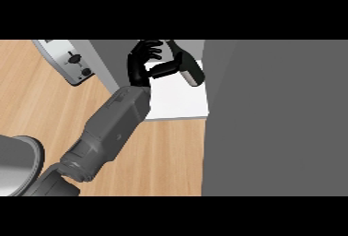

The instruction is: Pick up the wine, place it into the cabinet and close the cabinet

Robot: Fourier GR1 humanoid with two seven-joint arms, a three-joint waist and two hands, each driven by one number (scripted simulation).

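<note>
One grey forearm rises from the lower left toward the top middle of the head view. Its black left hand (142, 62) has fingers spread open, with the dark wine bottle (188, 69) at the palm. The bottle is tilted, its pale end pointing down and to the right. It hangs over the white floor of the cabinet (178, 103), just left of the open grey cabinet door (272, 120). The grey left wall of the cabinet (105, 64) stands beside the wrist. My right hand shows nowhere.
A grey appliance with two dark knobs (68, 60) sits at the top left on the wooden counter (41, 110). A round grey vessel (17, 166) lies at the lower left edge. The open door fills the right side.
</note>
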